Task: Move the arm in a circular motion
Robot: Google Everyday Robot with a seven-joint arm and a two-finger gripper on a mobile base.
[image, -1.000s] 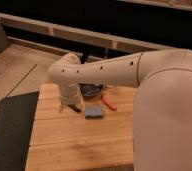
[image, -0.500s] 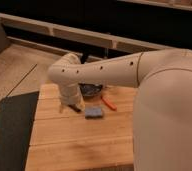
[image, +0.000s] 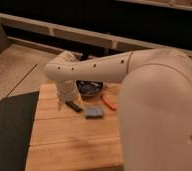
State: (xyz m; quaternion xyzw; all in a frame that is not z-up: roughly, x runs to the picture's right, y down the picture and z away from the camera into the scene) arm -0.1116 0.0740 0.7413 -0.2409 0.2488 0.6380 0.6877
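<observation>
At the far left we saw a dark mat [image: 9,130] lying on the floor against the left edge of a wooden table [image: 74,142] made of pale planks. Over the table's left rear corner sat the rounded elbow of the arm [image: 94,67]. From there a short segment dropped steeply towards the boards. At its lower end was the gripper [image: 72,104], a pale tip above the wood or touching it; we could not tell which. We also could not tell whether it was released, clenched or grasping anything.

Just right of the gripper and a little further back stood a dark bowl [image: 89,89], partly hidden under the arm. In front of the bowl a small blue pad [image: 94,112] lay flat on the planks. Beside it, slightly further back, lay a thin orange object [image: 109,103], set at an angle.

From the elbow the arm ran rightward as a long cream tube with small dark holes. It then swelled into a very large rounded segment that filled the right side of the view, from the table's edge down to the lower corner.
</observation>
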